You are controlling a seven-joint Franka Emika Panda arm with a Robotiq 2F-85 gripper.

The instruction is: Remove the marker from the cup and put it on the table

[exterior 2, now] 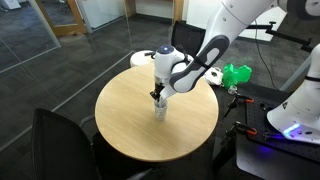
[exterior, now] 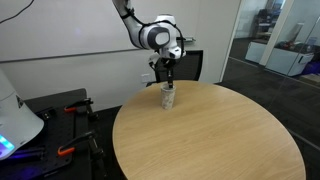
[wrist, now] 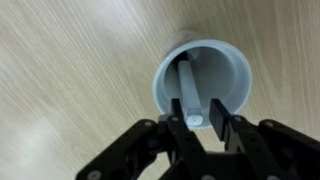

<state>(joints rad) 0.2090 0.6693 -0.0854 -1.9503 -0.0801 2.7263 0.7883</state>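
The pale cup (wrist: 228, 68) stands upright on the round wood-grain table (wrist: 60, 60), near its far edge in the first exterior view and near its middle in the second: cup (exterior: 168, 98), cup (exterior 2: 160, 107). The white marker (wrist: 188, 85) leans inside the cup, its top end toward the camera in the wrist view. My gripper (wrist: 200, 108) points straight down over the cup, with one finger on each side of the marker's top end. The left finger is close to the marker and a small gap shows on the right, so the jaws are narrow but not clamped. From outside, the gripper (exterior: 169, 80) (exterior 2: 158, 94) hovers at the cup's rim.
A black chair (exterior: 190, 62) stands behind the table, and another chair (exterior 2: 60, 140) is at the near side. A green object (exterior 2: 237, 73) and a white robot base (exterior 2: 300, 110) sit beside the table. Red-handled tools (exterior: 70, 110) lie on a dark bench.
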